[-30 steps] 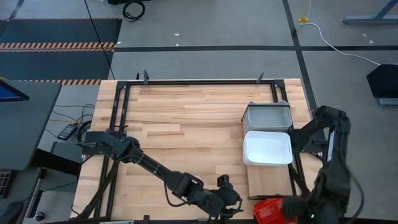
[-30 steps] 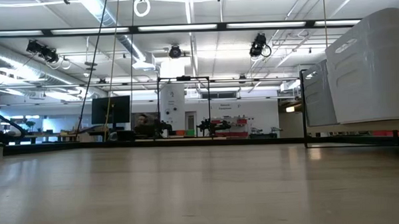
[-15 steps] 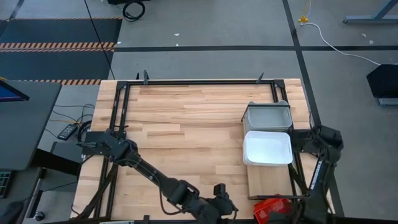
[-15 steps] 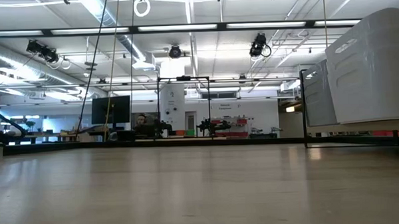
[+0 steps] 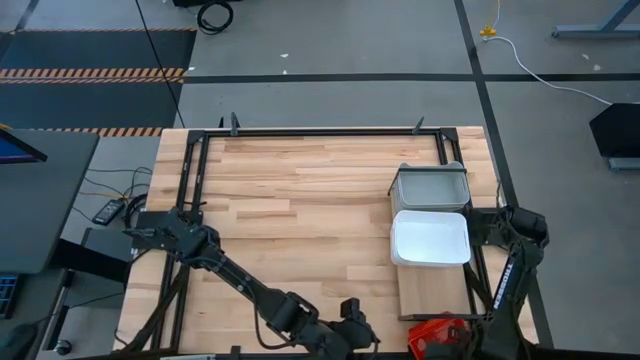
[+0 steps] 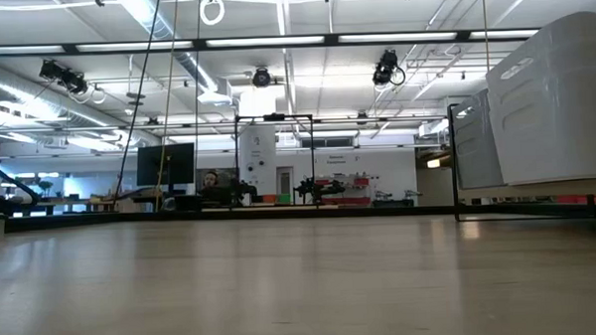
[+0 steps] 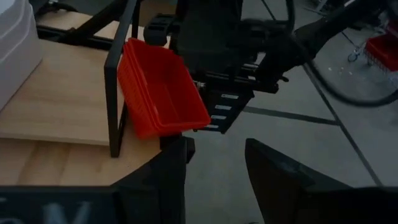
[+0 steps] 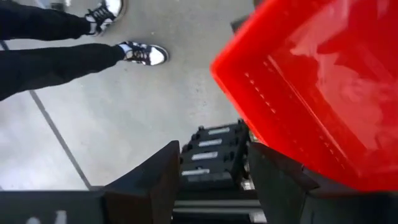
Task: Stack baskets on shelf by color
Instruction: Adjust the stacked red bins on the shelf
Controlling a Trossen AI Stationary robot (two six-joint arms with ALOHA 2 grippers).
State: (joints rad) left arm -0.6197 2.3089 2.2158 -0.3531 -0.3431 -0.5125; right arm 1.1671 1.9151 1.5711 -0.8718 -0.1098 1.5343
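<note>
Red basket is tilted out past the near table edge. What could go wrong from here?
1. The red basket rests tilted at the near table edge, partly above bare floor. A slip would likely drop it there.
2. The black frame post stands right beside it, so swinging it onto the shelf could clip the post.
3. The left hand, open, sits close by. The arms could collide.

Three baskets show: one grey basket point(image 5: 429, 187), one white basket point(image 5: 430, 238), one red basket point(image 5: 432, 338). There is one shelf point(image 5: 430, 297), one desk point(image 5: 300, 200), and two arms.
</note>
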